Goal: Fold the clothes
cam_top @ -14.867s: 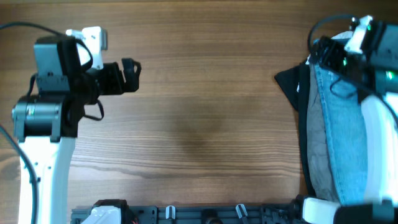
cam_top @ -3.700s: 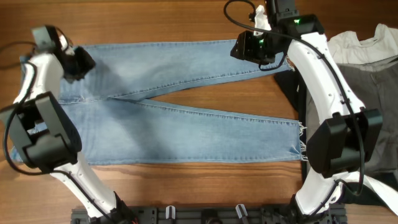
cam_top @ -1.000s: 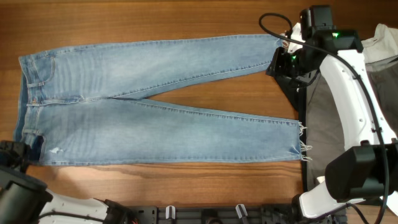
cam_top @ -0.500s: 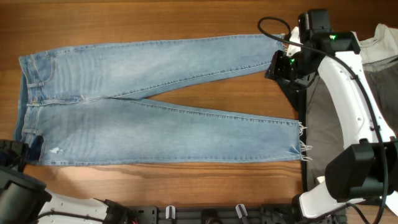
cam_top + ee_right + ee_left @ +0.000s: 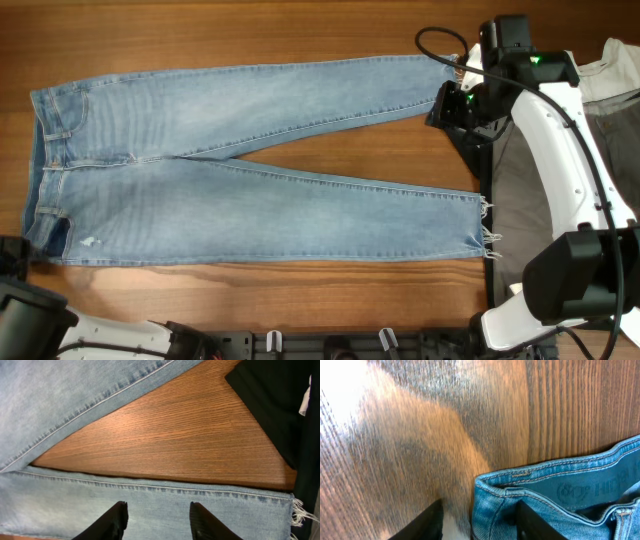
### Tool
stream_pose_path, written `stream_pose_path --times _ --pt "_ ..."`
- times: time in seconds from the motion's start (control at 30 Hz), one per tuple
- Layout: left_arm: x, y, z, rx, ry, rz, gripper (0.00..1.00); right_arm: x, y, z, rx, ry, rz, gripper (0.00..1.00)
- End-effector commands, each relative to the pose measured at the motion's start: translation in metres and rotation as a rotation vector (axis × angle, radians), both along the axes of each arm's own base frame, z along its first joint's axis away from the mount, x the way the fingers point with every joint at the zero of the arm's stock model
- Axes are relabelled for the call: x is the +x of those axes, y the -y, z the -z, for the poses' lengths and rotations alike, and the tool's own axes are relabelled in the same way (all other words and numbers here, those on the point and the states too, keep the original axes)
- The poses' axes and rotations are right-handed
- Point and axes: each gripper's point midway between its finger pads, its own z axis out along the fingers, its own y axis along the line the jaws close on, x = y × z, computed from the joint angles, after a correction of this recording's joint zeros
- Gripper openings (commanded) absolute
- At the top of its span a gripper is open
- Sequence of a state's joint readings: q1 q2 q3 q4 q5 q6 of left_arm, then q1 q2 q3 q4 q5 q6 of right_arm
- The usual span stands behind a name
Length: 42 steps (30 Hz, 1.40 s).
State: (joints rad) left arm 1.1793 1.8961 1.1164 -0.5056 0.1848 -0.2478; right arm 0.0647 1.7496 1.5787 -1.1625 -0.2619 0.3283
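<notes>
Light-blue jeans (image 5: pixel 250 170) lie flat on the table, waistband at the left, both legs reaching right to frayed hems. My right gripper (image 5: pixel 448 106) hovers by the hem of the far leg. In the right wrist view it (image 5: pixel 157 507) is open above the denim (image 5: pixel 60 400), nothing between its fingers. My left gripper (image 5: pixel 10 252) sits at the near left corner. In the left wrist view its jaws (image 5: pixel 480 510) stand open around the waistband corner (image 5: pixel 560 485), a gap showing beside the left finger.
At the right edge a pile holds grey trousers (image 5: pixel 515 200), a white top (image 5: pixel 610 75) and a black garment (image 5: pixel 468 135), which is also in the right wrist view (image 5: pixel 270 405). A wedge of wooden table (image 5: pixel 175 430) shows between the legs.
The right gripper has shifted slightly toward the far leg's hem and its jaws have narrowed. The left arm has moved far down and across toward the table's corner.
</notes>
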Motion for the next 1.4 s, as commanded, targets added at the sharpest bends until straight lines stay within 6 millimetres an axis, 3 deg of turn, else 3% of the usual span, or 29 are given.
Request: stream_pose_path --times 0.0,0.07,0.17,0.23,0.27,0.53,0.73,0.87,0.97,1.2,1.37 --pt "-0.010 0.007 0.035 -0.065 -0.046 -0.005 0.42 -0.001 -0.004 0.005 0.009 -0.019 0.006 0.47" --pt "-0.007 0.010 0.043 -0.088 -0.034 0.001 0.39 -0.002 -0.003 0.005 0.009 -0.023 0.006 0.47" --pt "-0.004 0.016 0.051 -0.125 -0.015 0.008 0.15 -0.002 -0.003 0.006 0.006 -0.027 0.008 0.47" --pt "-0.003 0.016 0.050 -0.121 -0.013 0.008 0.13 -0.003 -0.001 0.006 0.001 -0.038 0.043 0.47" --pt "-0.001 0.014 0.046 -0.114 -0.002 0.010 0.06 -0.001 0.005 0.007 -0.021 -0.047 0.106 0.47" --pt "0.008 0.008 0.017 -0.066 0.058 0.021 0.04 0.003 0.030 0.009 -0.033 -0.070 0.304 0.48" --pt "0.027 0.006 -0.024 -0.031 0.193 0.016 0.04 -0.003 0.062 0.014 -0.026 -0.106 0.386 0.48" --pt "0.029 0.004 -0.049 0.008 0.226 -0.013 0.04 -0.020 0.075 0.033 -0.041 -0.172 0.393 0.48" --pt "0.028 0.005 -0.061 0.023 0.233 -0.012 0.04 -0.045 0.085 0.060 -0.065 -0.261 0.415 0.49" --pt "0.027 0.006 -0.063 0.020 0.234 -0.022 0.04 -0.109 0.095 0.120 -0.059 -0.459 0.477 0.37" --pt "0.028 0.004 -0.064 0.023 0.240 -0.035 0.04 -0.139 0.104 0.139 -0.046 -0.535 0.519 0.33"
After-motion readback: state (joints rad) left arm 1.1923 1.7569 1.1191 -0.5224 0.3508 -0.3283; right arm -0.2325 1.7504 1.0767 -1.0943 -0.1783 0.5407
